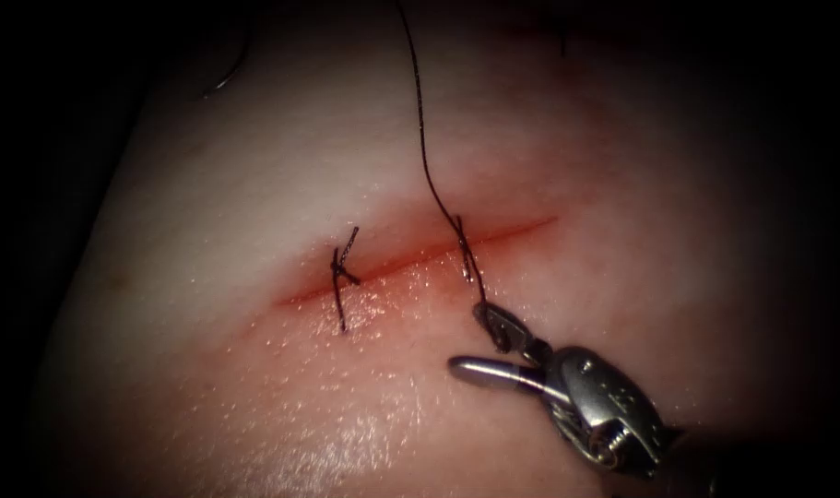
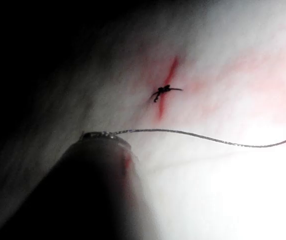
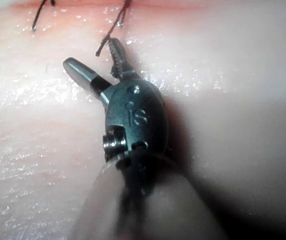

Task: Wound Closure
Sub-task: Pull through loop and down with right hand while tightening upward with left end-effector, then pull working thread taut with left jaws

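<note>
- The tissue (image 1: 254, 387) is wet and soft. A hard pull on either strand could tear a stitch out through the edge of the cut.
- My right tool (image 1: 467, 339) sits on the near side of the cut with its jaws spread, grasping nothing. The upper jaw is just beside the short thread tail (image 1: 481, 293). If I close carelessly, I could pinch tissue along with the tail or miss the tail altogether.
- In the left wrist view the thread runs right up to the tip of my left tool (image 2: 102, 136). I cannot tell whether it is gripped there.
- The long thread (image 1: 421, 129) rises from the right-hand stitch (image 1: 466, 251) and leaves the endoscope view at the top. It has slack, so it could snag.
- The cut (image 1: 410, 258) is the nearest thing to a container here, and it holds red fluid (image 1: 383, 269). It is open between the stitches.
- The left-hand stitch (image 1: 341, 274) is knotted, with short ends.
- A thin curved glint (image 1: 233, 69) past the tissue's far left may be the needle, but I cannot tell.
</note>
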Available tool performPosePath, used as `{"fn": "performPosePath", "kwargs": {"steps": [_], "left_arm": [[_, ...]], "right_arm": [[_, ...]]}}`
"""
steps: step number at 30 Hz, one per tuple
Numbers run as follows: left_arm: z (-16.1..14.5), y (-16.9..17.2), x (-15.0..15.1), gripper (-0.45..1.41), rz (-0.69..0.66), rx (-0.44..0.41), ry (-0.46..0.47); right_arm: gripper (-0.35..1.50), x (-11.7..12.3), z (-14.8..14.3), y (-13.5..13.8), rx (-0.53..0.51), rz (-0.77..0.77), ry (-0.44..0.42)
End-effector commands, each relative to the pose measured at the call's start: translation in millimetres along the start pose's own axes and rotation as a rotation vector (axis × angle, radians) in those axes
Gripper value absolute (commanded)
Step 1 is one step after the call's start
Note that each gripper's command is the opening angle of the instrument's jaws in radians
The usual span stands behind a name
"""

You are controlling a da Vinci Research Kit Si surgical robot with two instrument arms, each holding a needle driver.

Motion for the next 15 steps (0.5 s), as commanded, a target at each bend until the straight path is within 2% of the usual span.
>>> {"fn": "performPosePath", "kwargs": {"steps": [1, 4, 8, 11, 15], "left_arm": [[0.1, -0.4, 0.8, -0.45, -0.010, 0.003, 0.014], [-2.7, -0.1, 2.7, -0.45, -0.061, -0.004, 0.084], [-4.9, -0.4, 4.4, -0.45, -0.107, 0.004, 0.122], [-7.8, -0.7, 7.1, -0.45, -0.156, 0.023, 0.128], [-9.2, 0.8, 8.3, -0.45, -0.160, 0.035, 0.132]], "right_arm": [[1.08, 0.1, 0.6, 0.0, -0.002, 0.004, -0.003], [1.32, 2.1, 0.1, 0.2, -0.015, -0.016, -0.001], [1.30, 3.7, -0.3, 0.1, -0.011, -0.043, 0.000], [1.23, 5.9, -0.6, 0.1, -0.005, -0.064, -0.009], [1.23, 8.6, -1.1, 0.9, 0.004, -0.090, -0.027]]}}
